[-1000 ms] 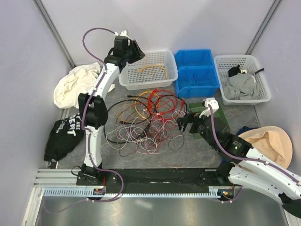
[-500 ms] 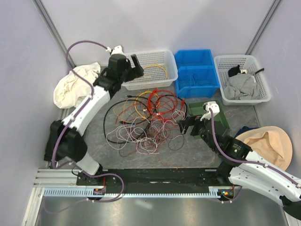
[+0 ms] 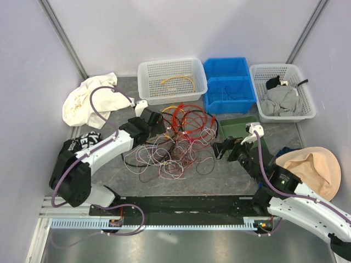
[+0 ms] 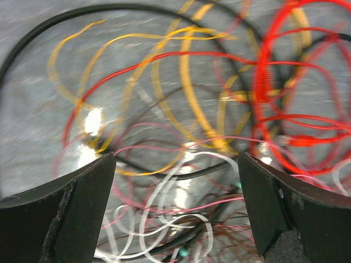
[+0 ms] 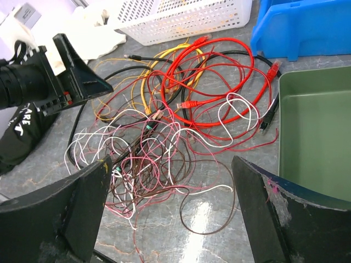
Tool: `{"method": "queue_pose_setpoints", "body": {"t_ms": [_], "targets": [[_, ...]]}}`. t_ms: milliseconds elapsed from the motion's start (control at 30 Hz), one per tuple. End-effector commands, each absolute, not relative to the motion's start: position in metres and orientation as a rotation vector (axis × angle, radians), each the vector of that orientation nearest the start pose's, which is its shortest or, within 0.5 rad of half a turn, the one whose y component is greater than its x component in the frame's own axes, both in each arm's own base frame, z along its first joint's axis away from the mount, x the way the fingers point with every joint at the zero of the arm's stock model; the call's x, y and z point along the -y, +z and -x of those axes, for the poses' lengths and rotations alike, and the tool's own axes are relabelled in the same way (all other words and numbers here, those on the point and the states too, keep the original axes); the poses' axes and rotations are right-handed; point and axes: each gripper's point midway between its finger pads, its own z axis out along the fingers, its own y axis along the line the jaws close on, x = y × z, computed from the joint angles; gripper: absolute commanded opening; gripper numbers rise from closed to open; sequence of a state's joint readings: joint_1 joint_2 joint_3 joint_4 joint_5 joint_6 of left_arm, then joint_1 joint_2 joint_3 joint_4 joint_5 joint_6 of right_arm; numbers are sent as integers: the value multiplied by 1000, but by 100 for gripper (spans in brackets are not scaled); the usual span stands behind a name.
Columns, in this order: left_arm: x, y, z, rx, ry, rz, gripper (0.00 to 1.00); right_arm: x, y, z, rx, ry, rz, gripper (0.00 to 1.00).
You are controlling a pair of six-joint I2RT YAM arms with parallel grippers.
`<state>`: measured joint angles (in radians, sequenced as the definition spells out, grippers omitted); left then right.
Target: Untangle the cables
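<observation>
**Left arm back at the tangle, jaws wide**

The left arm had swung down from over the white basket [image 3: 143, 87] to the left edge of the cables [image 3: 174, 139], which lay heaped mid-table between the two arms in crossing loops of red, yellow, black, white and pink. The left gripper [image 3: 158, 121] had spread its jaws wide and hung low and empty over the yellow and red loops. The right gripper [image 3: 226, 150] had barely shifted and was also wide apart and empty, just right of the heap. One yellow cable [image 3: 178, 81] lay in the basket, clear of the rest. That strand was probably a finished delivery, and the next pick had not begun.

red, yellow, pink cables [image 3: 184, 121], blue bin [image 3: 225, 67], green tray [image 3: 239, 126]
</observation>
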<state>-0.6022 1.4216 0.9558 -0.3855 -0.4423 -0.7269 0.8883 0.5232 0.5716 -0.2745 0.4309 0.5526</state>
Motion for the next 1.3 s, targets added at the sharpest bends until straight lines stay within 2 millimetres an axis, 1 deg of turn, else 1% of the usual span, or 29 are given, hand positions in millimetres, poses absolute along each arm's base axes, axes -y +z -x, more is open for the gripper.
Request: {"method": "queue_pose_setpoints", "body": {"t_ms": [0,100,200,267,333,400,433,467,533,567,633,667,733,767,800,833,867,900,933,967,1000,1033,1067,1100,1133,1167,1200,1233,1267], "targets": [[129,132,-334,-2164,-69,555,99,-165,223,-201,-1827,666,-34,98],[115,133,-335,-2148,-48,608,99,-166,220,-200,-1836,676,-34,98],[111,140,-342,-2113,-39,601,99,-167,217,-200,-1845,672,-35,98],[111,138,-347,-2123,-34,579,99,-168,213,-201,-1855,666,-30,98],[113,128,-355,-2153,-28,572,97,-168,213,-202,-1858,661,-31,98],[119,120,-362,-2183,-38,559,93,-168,212,-202,-1861,655,-30,98],[122,106,-364,-2219,-22,550,91,-168,213,-203,-1861,654,-28,98],[127,100,-365,-2243,-41,534,85,-169,212,-202,-1862,654,-26,98],[129,84,-367,-2278,-30,533,79,-167,213,-203,-1857,647,-28,98],[129,81,-368,-2284,-34,541,69,-167,213,-203,-1858,646,-25,98],[124,79,-368,-2276,-34,571,55,-166,213,-203,-1857,640,-23,98],[123,93,-370,-2233,-58,577,38,-166,213,-202,-1857,641,-24,98],[122,111,-369,-2192,-85,564,17,-165,212,-203,-1857,637,-24,98],[121,144,-368,-2112,-126,565,2,-165,212,-203,-1857,636,-27,98],[126,162,-366,-2073,-151,544,2,-165,211,-203,-1857,636,-26,98],[126,185,-364,-2024,-167,514,2,-166,211,-203,-1859,637,-25,98],[128,215,-365,-1961,-197,499,2,-167,211,-204,-1857,640,-23,98],[134,252,-356,-1887,-260,469,2,-169,212,-204,-1854,647,-21,98],[136,275,-353,-1846,-278,431,2,-171,212,-205,-1859,647,-17,98],[141,313,-352,-1773,-333,414,2,-173,211,-205,-1861,654,-13,98],[146,343,-345,-1714,-388,383,2,-176,213,-205,-1855,668,-9,98],[149,361,-343,-1689,-398,337,2,-178,213,-206,-1859,671,-4,98],[154,398,-341,-1628,-457,313,2,-180,214,-206,-1858,680,-5,98],[155,415,-339,-1599,-476,301,2,-182,215,-206,-1860,686,0,98],[157,426,-341,-1585,-470,273,2,-182,217,-206,-1859,692,0,98],[156,458,-339,-1525,-495,267,2,-183,218,-206,-1858,695,-3,98],[155,469,-340,-1506,-489,261,2,-182,220,-205,-1851,700,-5,98],[159,473,-347,-1508,-469,241,2,-182,224,-205,-1841,705,-8,98],[157,502,-345,-1453,-487,243,2,-181,227,-205,-1834,707,-10,98]]}}
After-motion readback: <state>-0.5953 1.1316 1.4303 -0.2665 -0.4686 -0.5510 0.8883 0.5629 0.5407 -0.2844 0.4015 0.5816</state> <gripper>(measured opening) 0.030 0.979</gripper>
